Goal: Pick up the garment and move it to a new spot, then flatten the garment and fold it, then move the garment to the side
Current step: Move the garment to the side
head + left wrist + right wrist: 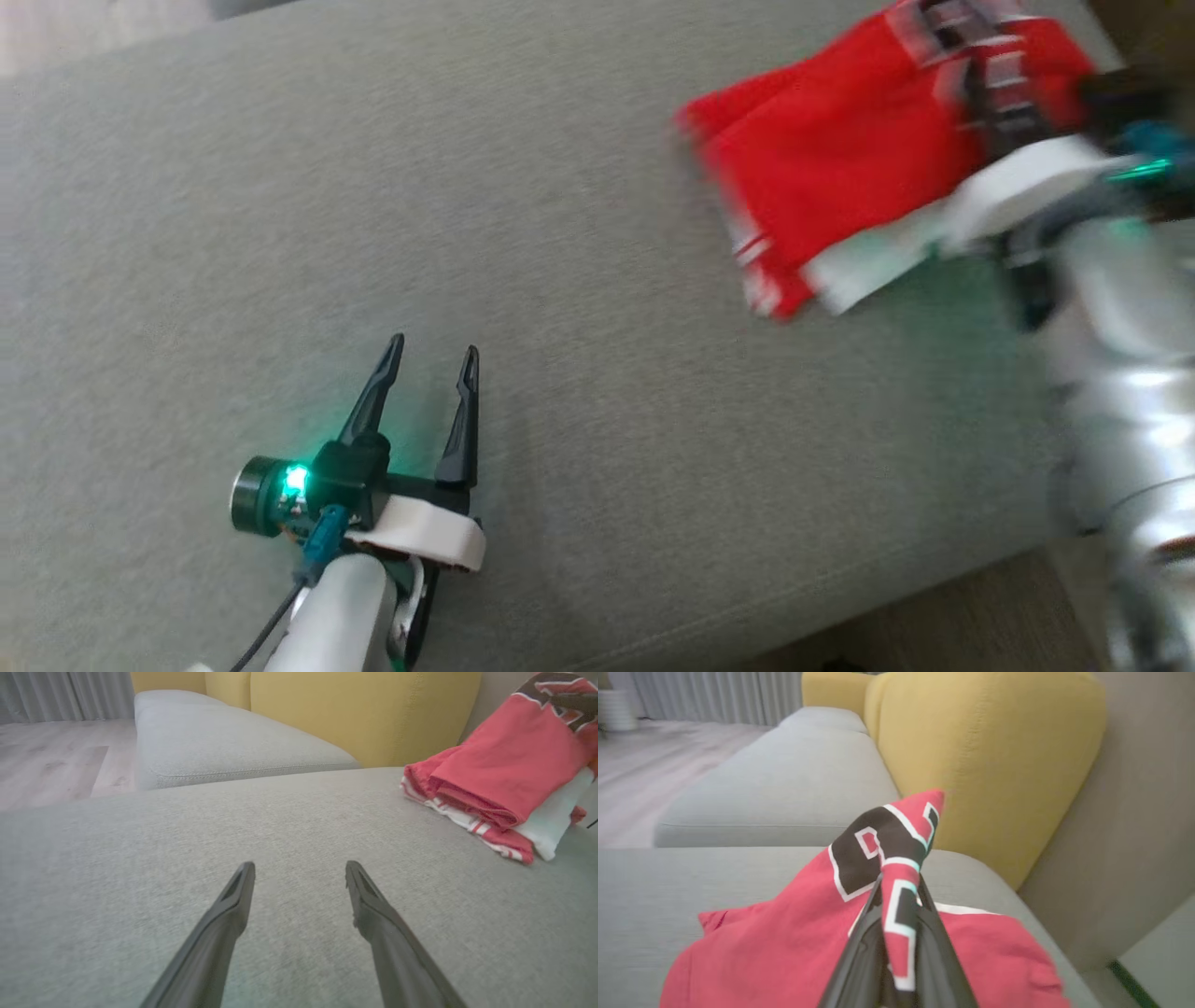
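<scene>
The garment (pixel 840 159) is a red shirt with white trim and a black-and-white print, lying folded at the far right of the grey sofa seat (pixel 597 280). One printed fold of the garment (pixel 784 952) is lifted and pinched in my right gripper (pixel 900 879), which is shut on it; the rest trails on the cushion. My pale right arm (pixel 1120 327) comes in from the right edge, blurred. Over bare cushion at the lower left, my left gripper (pixel 433 348) stands open with nothing between its fingers, well left of the garment (pixel 504 770). In its own wrist view the left gripper (pixel 300 865) points across the seat.
Yellow back cushions (pixel 364 714) rise behind the seat, close behind the garment. A second grey seat cushion (pixel 224 742) lies beyond. The sofa's front edge (pixel 840 597) runs along the lower right, with wooden floor (pixel 934 635) past it. Grey curtains (pixel 70 695) hang far off.
</scene>
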{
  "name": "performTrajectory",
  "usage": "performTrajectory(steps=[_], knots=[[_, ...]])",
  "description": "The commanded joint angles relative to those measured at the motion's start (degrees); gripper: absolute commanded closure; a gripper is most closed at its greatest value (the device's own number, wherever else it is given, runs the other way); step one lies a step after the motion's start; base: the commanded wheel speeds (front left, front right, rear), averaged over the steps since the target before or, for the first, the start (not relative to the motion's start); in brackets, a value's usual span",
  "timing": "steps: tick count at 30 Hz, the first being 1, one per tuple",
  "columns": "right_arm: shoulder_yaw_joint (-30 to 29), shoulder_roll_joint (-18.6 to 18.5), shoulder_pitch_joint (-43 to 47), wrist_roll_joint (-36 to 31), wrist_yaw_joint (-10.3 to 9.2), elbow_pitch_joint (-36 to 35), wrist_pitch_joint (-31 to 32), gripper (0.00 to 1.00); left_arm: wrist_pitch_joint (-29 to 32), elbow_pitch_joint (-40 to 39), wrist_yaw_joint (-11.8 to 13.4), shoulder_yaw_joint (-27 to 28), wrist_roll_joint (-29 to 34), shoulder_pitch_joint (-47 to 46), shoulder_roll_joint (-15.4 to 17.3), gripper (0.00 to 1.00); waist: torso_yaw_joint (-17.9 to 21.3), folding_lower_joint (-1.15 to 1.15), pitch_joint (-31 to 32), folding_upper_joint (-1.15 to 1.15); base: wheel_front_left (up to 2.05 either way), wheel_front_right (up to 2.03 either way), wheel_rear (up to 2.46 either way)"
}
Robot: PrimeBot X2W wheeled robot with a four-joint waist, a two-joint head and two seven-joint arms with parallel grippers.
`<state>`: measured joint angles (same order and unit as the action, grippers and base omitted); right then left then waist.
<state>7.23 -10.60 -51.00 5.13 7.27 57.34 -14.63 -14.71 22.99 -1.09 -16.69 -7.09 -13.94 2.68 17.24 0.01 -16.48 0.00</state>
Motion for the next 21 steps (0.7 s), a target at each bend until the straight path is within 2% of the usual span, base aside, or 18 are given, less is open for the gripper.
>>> performTrajectory(steps=[1,7,13,14,15,21], knots=[[-0.33,-1.22,-1.21,-0.98,0.22,-0.84,-0.32,1.0,-0.29,-1.82,-0.16,1.44,0.03,-2.16,0.2,0.0,-1.92,-0.01,-1.18,0.0,0.0,0.0,0.0],[-11.66,-8.66,-4.58,-12.58,0.22,3.03,1.0,1.0,-0.29,-1.96,-0.41,1.01,0.13,-2.62,0.2,0.0,-5.13,-0.01,-2.59,0.0,0.0,0.0,0.0],[-22.24,-10.95,-3.98,-23.53,0.22,0.88,2.75,1.0,-0.29,-2.07,-0.52,1.28,0.58,-2.8,0.2,0.0,-6.48,-0.01,-3.4,0.0,0.0,0.0,0.0],[-24.17,-10.85,-3.78,-25.18,0.22,0.06,2.94,0.57,-0.29,-2.1,-0.53,1.43,0.66,-2.76,0.2,0.0,-6.52,-0.01,-3.5,0.0,0.0,0.0,0.0],[-25.91,-10.57,-3.59,-26.92,0.22,-0.89,3.02,0.0,-0.29,-2.13,-0.57,1.6,0.77,-2.77,0.2,0.0,-6.52,-0.01,-3.61,0.0,0.0,0.0,0.0],[-35.95,-6.03,-3.08,-35.25,0.22,-7.08,1.96,0.0,-0.29,-2.44,-0.18,2.75,1.01,-3.27,0.2,0.0,-6.32,-0.01,-3.79,0.0,0.0,0.0,0.0]])
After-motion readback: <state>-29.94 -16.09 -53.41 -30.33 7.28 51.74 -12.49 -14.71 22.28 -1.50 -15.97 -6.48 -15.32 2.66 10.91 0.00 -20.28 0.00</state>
